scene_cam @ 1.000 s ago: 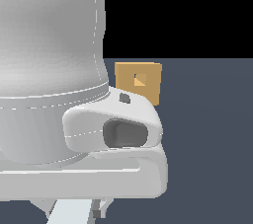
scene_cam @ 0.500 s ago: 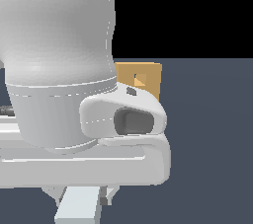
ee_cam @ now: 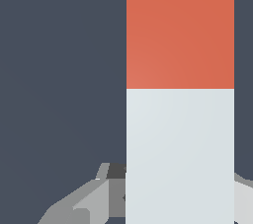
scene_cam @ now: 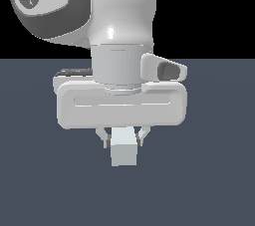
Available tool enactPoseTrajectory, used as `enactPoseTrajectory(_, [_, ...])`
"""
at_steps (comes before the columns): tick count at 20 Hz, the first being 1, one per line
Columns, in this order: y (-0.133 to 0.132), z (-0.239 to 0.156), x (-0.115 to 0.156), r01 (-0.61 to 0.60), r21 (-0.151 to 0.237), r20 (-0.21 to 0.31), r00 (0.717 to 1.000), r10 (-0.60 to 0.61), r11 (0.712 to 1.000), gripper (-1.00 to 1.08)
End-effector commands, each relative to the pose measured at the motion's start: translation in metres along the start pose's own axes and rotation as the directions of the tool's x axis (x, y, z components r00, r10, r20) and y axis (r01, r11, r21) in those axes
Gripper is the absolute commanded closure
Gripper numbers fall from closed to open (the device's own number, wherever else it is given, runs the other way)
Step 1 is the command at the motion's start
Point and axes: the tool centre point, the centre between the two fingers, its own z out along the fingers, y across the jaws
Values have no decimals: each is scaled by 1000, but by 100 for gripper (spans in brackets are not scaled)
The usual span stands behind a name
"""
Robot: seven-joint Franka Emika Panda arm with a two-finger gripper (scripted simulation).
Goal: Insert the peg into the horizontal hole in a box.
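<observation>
My gripper (scene_cam: 122, 139) hangs below the big white arm in the middle of the exterior view, and its fingers (scene_cam: 102, 137) are shut on the peg (scene_cam: 123, 153), whose white end faces the camera. In the wrist view the peg (ee_cam: 180, 119) fills the frame as a wide bar, white close to the fingers and orange-red further out. The gripper (ee_cam: 173, 198) clamps the white part. The peg is held above the dark floor. The tan box and its hole are out of view, hidden behind the arm or outside the frames.
A flat dark grey-blue floor (scene_cam: 214, 170) stretches all around. The arm's wide white hand body (scene_cam: 122, 103) blocks much of the exterior view.
The arm has risen and swung across the exterior view. The tan box that showed behind it is no longer visible. The peg's white end now shows below the hand.
</observation>
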Motion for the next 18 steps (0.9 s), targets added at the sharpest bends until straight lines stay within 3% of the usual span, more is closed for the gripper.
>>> enactPoseTrajectory(1, [18, -12, 26, 16, -3, 1, 1000, -16, 1000, 108])
enactPoseTrajectory(9, [67, -42, 103, 62, -3, 1, 998, -62, 998, 108])
enactPoseTrajectory(18, [90, -56, 140, 85, -3, 0, 996, -85, 996, 108])
